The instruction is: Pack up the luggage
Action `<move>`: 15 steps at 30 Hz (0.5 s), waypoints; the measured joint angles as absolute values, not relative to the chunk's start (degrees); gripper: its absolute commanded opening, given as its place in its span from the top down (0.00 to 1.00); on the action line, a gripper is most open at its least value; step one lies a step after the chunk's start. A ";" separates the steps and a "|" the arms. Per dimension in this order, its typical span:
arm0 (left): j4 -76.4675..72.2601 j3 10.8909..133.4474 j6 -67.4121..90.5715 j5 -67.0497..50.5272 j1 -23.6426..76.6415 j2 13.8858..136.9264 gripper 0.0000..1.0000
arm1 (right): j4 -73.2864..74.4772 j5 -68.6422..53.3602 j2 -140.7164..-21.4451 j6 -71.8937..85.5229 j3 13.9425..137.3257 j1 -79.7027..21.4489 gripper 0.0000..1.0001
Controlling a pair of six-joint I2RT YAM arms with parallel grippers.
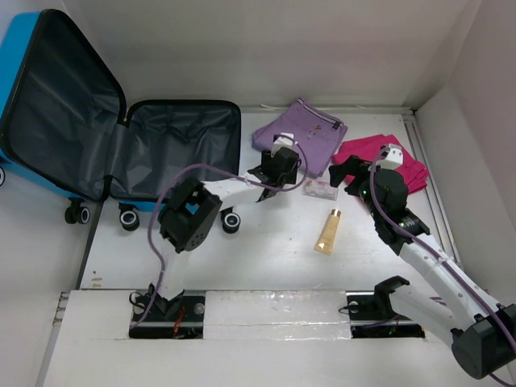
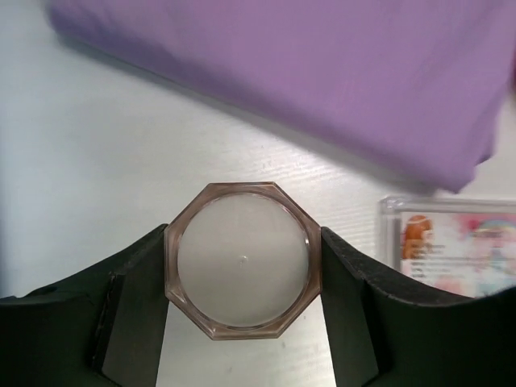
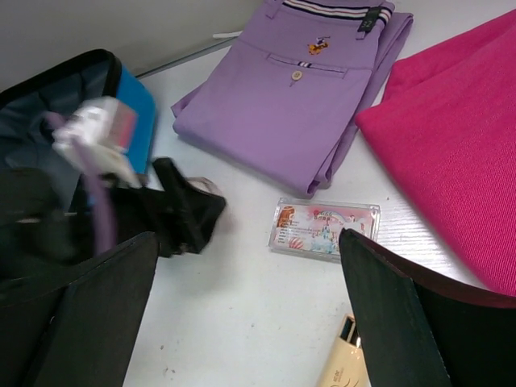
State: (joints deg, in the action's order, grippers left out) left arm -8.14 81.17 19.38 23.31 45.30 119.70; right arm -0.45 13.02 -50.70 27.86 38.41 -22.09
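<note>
The luggage (image 1: 121, 137) lies open at the far left, blue shell with dark lining; its blue edge shows in the right wrist view (image 3: 133, 101). My left gripper (image 1: 264, 185) is just right of it, in front of the purple trousers (image 1: 302, 133). In the left wrist view the left gripper (image 2: 243, 242) is shut on a small octagonal jar with a white lid (image 2: 242, 262), both fingers touching its sides. My right gripper (image 1: 348, 177) is open and empty (image 3: 250, 322) above the table, near a clear card case (image 3: 322, 228).
Pink folded cloth (image 1: 383, 157) lies at the far right beside the trousers (image 3: 298, 97). A cream tube (image 1: 328, 231) lies on the table in front of the card case (image 1: 320, 189). White walls enclose the back and right.
</note>
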 measured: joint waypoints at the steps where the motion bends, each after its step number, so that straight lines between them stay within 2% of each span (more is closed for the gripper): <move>1: -7.94 80.18 19.40 23.73 45.21 117.34 0.59 | -0.47 13.02 -50.72 27.86 38.41 -22.09 0.02; 6: -10.09 76.47 19.42 27.40 42.19 102.26 0.53 | -0.47 12.51 -51.11 27.86 38.41 -22.09 0.02; 10: -12.34 76.36 22.44 31.48 33.58 95.59 0.51 | -0.56 11.55 -52.10 27.86 38.41 -22.11 0.02; 13: -13.61 73.52 26.74 34.28 25.56 95.70 0.46 | -0.60 11.20 -53.54 27.86 38.41 -22.24 0.02; 15: -13.50 68.93 30.02 34.92 20.34 96.57 0.35 | -0.71 11.22 -54.63 27.86 38.41 -22.24 0.02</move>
State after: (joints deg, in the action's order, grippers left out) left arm -13.50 68.93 30.02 34.92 20.34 96.57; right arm -0.71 11.22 -54.63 27.86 38.41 -22.24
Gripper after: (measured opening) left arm 0.601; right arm 0.986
